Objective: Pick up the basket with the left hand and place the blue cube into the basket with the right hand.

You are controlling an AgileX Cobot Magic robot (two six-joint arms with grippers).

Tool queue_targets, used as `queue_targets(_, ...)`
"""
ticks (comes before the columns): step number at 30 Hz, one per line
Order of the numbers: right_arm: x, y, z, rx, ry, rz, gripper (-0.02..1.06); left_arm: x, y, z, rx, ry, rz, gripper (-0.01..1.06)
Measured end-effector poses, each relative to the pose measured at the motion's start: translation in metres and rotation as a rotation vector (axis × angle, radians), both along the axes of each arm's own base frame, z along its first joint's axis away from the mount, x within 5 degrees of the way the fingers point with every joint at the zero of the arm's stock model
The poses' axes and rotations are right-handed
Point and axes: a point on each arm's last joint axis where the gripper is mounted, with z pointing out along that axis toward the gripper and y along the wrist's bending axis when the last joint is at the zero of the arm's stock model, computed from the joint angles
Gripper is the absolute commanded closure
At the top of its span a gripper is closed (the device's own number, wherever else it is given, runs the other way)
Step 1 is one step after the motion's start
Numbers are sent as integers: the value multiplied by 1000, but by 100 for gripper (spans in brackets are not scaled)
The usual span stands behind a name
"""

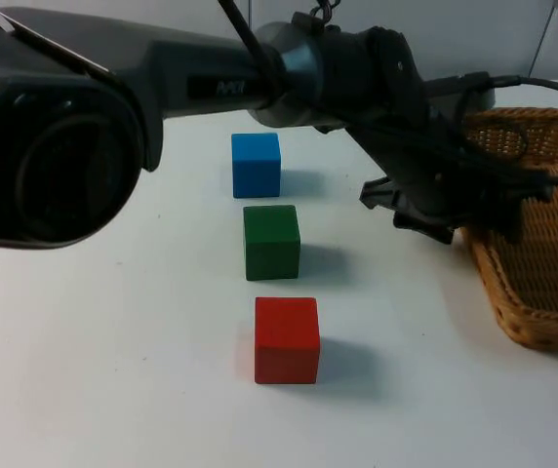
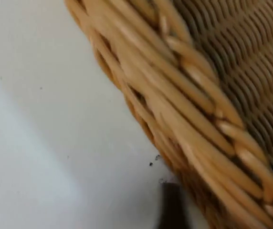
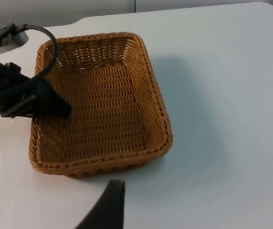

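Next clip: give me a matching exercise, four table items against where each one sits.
Items:
1. blue cube
2. green cube
3. red cube
4. basket

Places:
A. middle of the cube row
B. at the table's right side, left tool at its rim
C. far end of the row
D. near end of the row

Pairs: 1-C, 2-A, 3-D, 4-B

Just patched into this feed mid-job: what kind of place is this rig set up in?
Probably a lab test bench: a bare white table with just blue cube, green cube and red cube in a row, plus a wicker basket.
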Motion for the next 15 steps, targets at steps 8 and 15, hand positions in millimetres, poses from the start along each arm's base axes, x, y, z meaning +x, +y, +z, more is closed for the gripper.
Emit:
queue_targets(8,0,0,0,0,0,0,4,0,-3,3,-29,10,17,105)
queue_targets(15,0,0,0,2,0,-1,4,-1,-5,6,-37,76,93,105)
